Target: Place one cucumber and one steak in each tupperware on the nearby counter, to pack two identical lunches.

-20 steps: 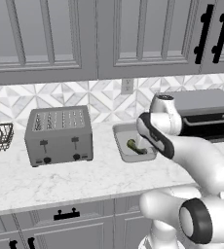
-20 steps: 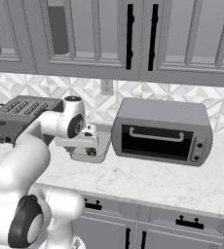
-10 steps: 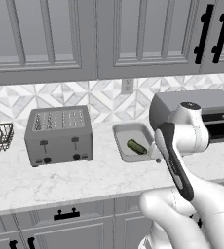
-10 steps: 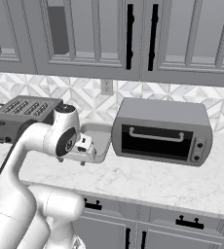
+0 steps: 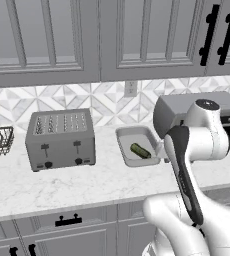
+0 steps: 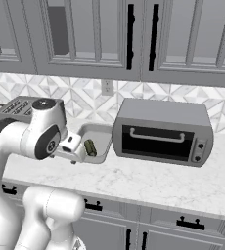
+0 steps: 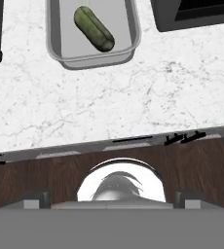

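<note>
Inside tupperware (image 5: 121,141), one cucumber (image 5: 140,150)

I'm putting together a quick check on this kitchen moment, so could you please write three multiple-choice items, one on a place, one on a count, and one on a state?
1. Where does the tupperware stand on the counter?
A. Between the toaster and the toaster oven
B. Left of the toaster
C. On top of the toaster oven

2. How many cucumbers lie in the tupperware?
A. None
B. One
C. Three

3. What is the state of the toaster oven's door?
A. Wide open
B. Missing
C. Closed

Answers:
1. A, since the grey container sits in the gap between the two appliances in both base views.
2. B, since a single green cucumber lies in it in the hand view, with no steak beside it.
3. C, since its dark glass front with the handle stands flush in the right base view.
</note>
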